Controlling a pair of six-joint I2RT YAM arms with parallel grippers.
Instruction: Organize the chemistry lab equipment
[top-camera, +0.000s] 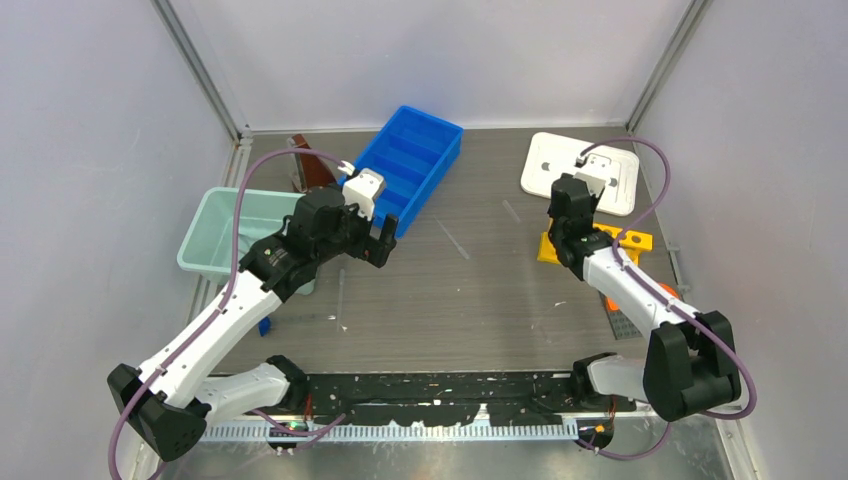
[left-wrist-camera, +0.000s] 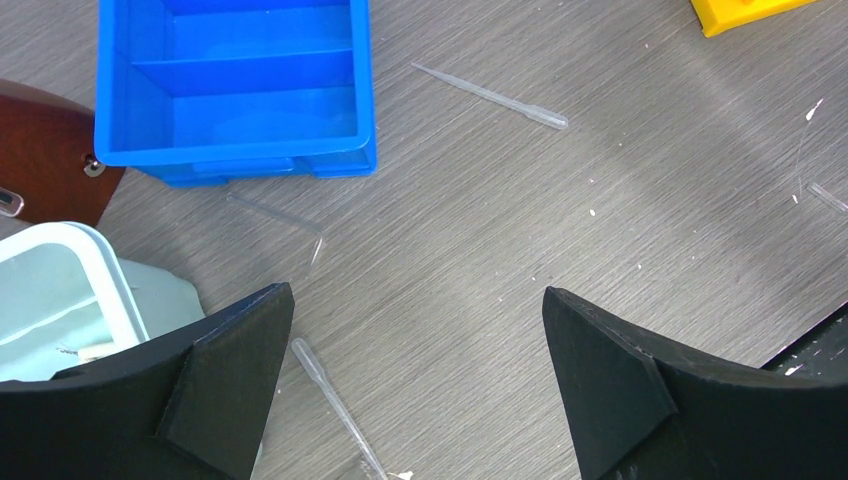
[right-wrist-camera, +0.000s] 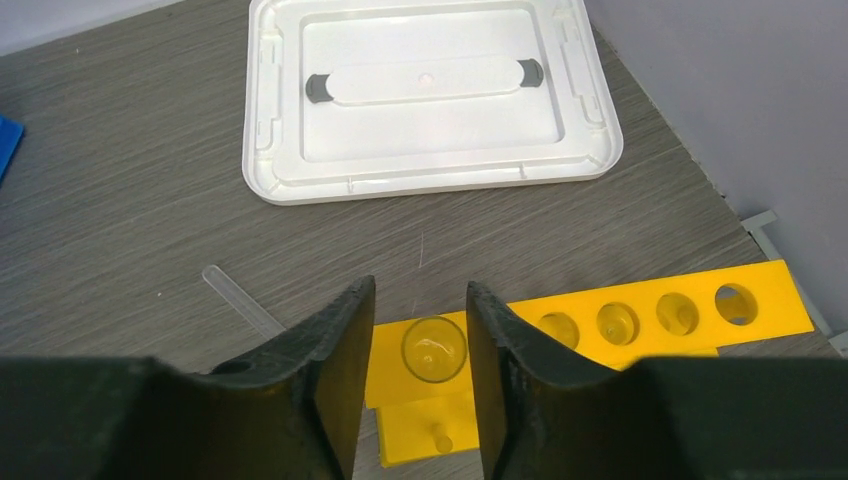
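Two pincers on my screens: right pincer (right-wrist-camera: 420, 290) narrow, loosely straddling a clear tube (right-wrist-camera: 434, 348) seated in the yellow rack (right-wrist-camera: 775, 300); left pincer (left-wrist-camera: 418, 292) spread wide, a pipette (left-wrist-camera: 335, 400) beside one finger.

The desk (top-camera: 480, 300) carries one blue divided bin (top-camera: 432, 170), one pale green tub (top-camera: 198, 232), one white lid (right-wrist-camera: 430, 90), one brown wooden piece (left-wrist-camera: 45, 150) and one yellow rack (right-wrist-camera: 640, 320), with five holes showing in a row. Four thin clear tubes (left-wrist-camera: 490, 95) lie loose in the left wrist view, one of them cut off by the right edge. One more standing tube (right-wrist-camera: 434, 348) fills a rack hole.
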